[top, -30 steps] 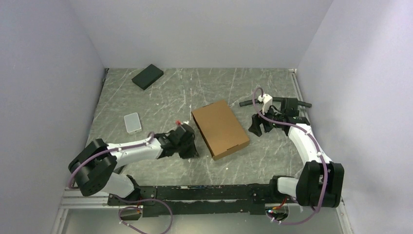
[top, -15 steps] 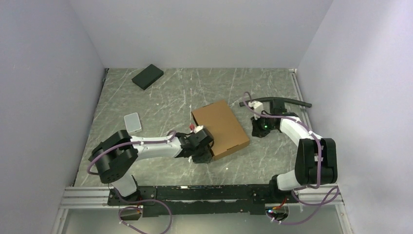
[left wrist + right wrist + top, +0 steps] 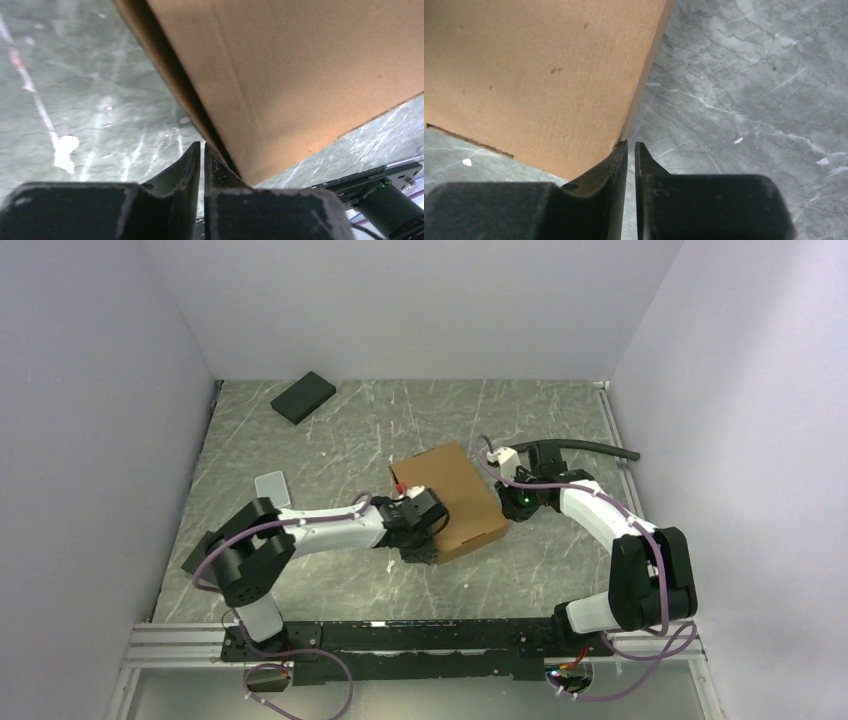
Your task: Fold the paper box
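The paper box is a closed brown cardboard mailer lying in the middle of the table. My left gripper is shut with nothing between its fingers, at the box's near-left corner. In the left wrist view its tips sit right at the box's lower edge, where a dark seam shows. My right gripper is shut and empty too, at the box's right side. In the right wrist view its tips touch the corner of the box.
A black rectangular pad lies at the back left. A small pale flat pad lies left of the box. A black hose runs along the back right. White walls close in the left, back and right sides.
My right gripper has shut and moved left up to the box's right side. My left gripper has moved right to the box's near-left corner.
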You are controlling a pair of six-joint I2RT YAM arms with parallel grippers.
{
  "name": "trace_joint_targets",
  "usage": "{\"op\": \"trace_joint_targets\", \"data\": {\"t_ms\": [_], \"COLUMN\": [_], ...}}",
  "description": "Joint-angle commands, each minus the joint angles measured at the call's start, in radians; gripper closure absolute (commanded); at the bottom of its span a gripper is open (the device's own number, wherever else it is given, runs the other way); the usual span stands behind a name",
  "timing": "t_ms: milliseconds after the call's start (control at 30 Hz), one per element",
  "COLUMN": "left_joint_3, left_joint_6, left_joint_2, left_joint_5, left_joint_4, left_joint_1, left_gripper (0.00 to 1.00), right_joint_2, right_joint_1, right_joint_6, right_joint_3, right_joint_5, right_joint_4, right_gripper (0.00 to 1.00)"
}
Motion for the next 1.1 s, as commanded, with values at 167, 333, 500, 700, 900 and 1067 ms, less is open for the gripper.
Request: {"op": "trace_joint_targets", "data": {"t_ms": [167,333,500,700,900,1067], "left_joint_3": [-0.238,-0.409,-0.455,-0.354,-0.281,-0.278], "left_joint_6": [0.177,0.19,0.204,0.227,0.205,0.179], "left_joint_2": [-0.391,-0.547,-0.548,-0.357,-0.171,-0.103], "left_joint_5": [-0.086,0.008,0.134,0.215,0.276,0.334], "left_joint_4": [0.147,0.31,0.469,0.518,0.571,0.642], "left_joint_1": [0.042,0.164,0.298,0.336,0.376,0.391], "left_gripper": [0.55,0.3,0.18,0.18,0.21,0.22], "right_joint_2": [-0.109,-0.128,-0.108,-0.067,-0.021,0.072], "right_joint_1": [-0.091,-0.157,-0.198,-0.2,-0.202,-0.202], "right_joint_6": [0.054,0.083,0.097,0.089,0.12,0.201], "right_joint_3": [0.027,0.026,0.037,0.051,0.055,0.067], "right_joint_5": [-0.133,-0.247,-0.372,-0.411,-0.456,-0.495], "right_joint_4": [0.0,0.005,-0.022,-0.048,-0.046,0.011], "right_gripper": [0.67,0.63,0.55,0.49,0.44,0.44]}}
